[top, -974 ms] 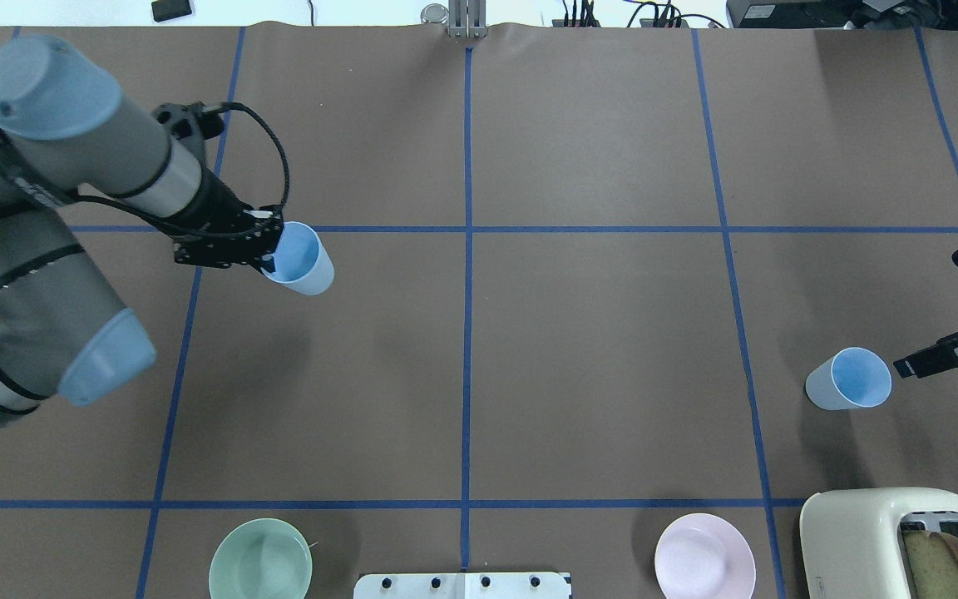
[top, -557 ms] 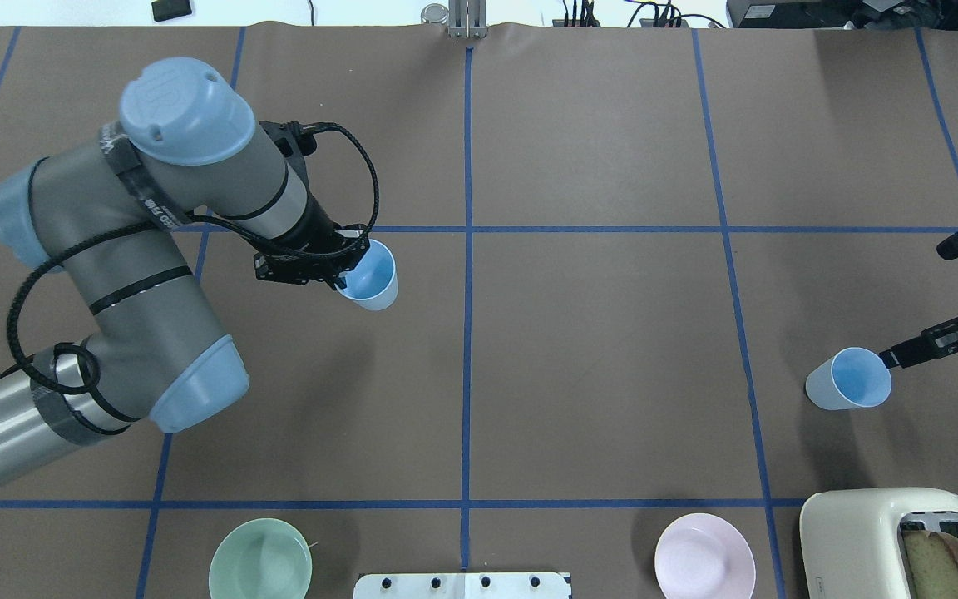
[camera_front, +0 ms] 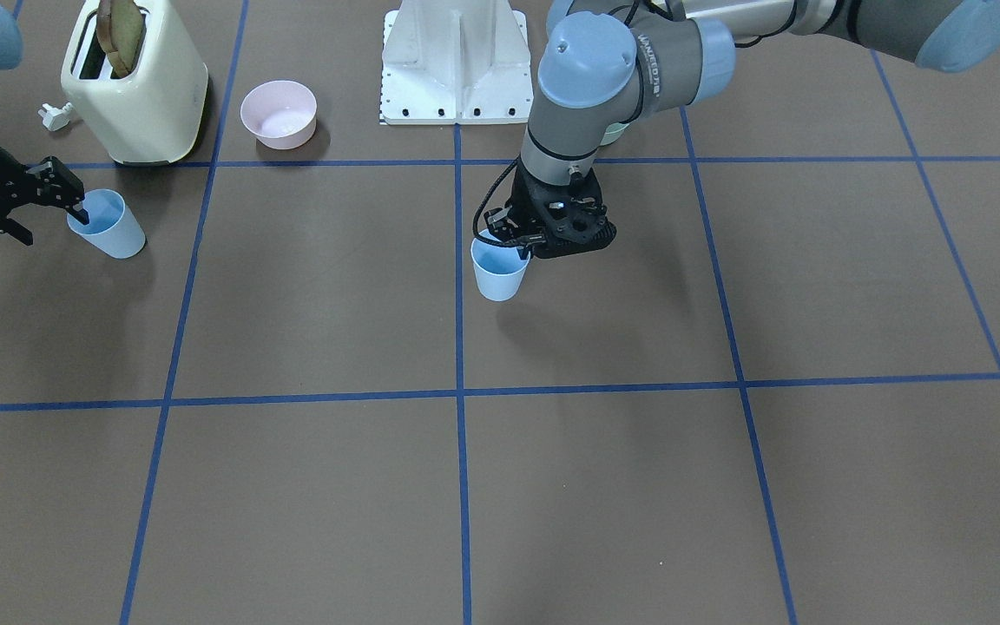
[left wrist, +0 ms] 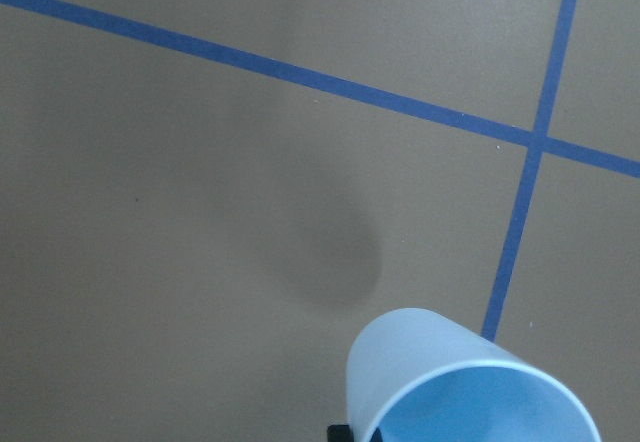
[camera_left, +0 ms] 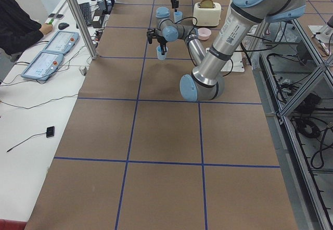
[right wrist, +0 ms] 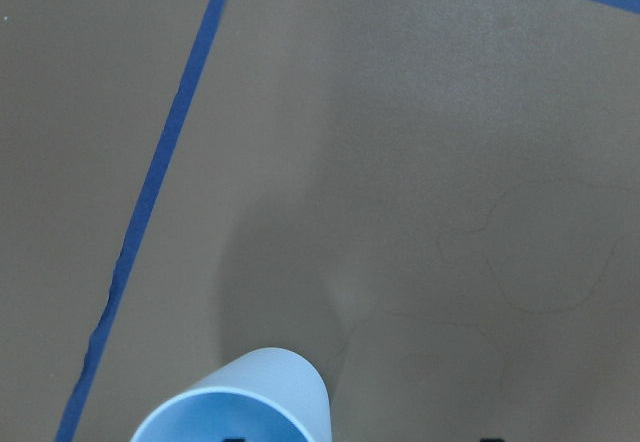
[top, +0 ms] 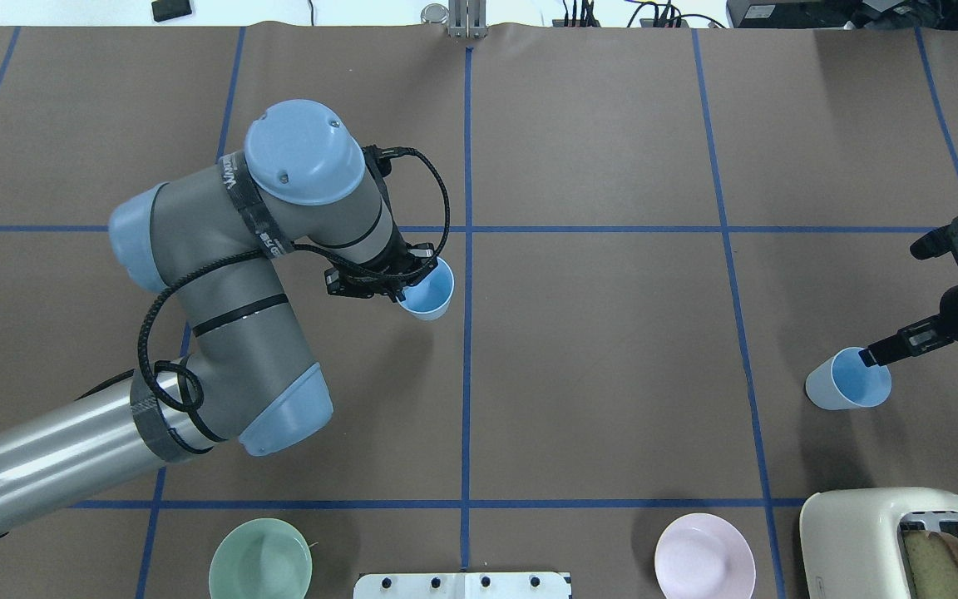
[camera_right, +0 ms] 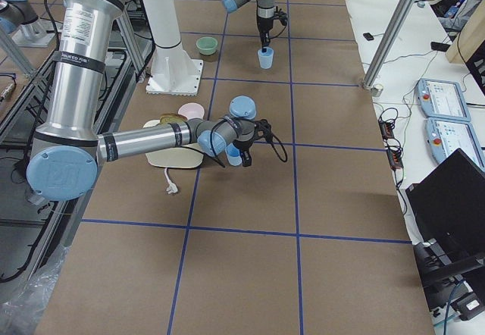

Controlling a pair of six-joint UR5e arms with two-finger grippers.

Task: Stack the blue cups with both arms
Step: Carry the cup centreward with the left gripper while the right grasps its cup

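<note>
The left end effector [top: 403, 286] is closed on the rim of the first blue cup [top: 427, 289], one finger inside the mouth and one outside. It holds the cup mouth up just to the robot's left of the blue tape line [top: 466, 374] that runs down the middle of the brown worktop [top: 595, 374]. In the left wrist view the cup's shadow lies apart from it on the worktop. The cup is a plain, pale-blue, handleless tumbler that narrows toward its base, its inside a deeper blue. The right end effector [camera_front: 53, 224] is spread wide and grips nothing; one fingertip dips just inside the rim of the second blue cup [top: 847, 380], the other stays outside. This cup looks the same as the first and stands mouth up near the worktop's right end, well apart from it. Closer to the robot's base sit a cream toaster [top: 895, 541] with bread in a slot, a pink bowl [top: 704, 556] and a mint-green bowl [top: 260, 559].
</note>
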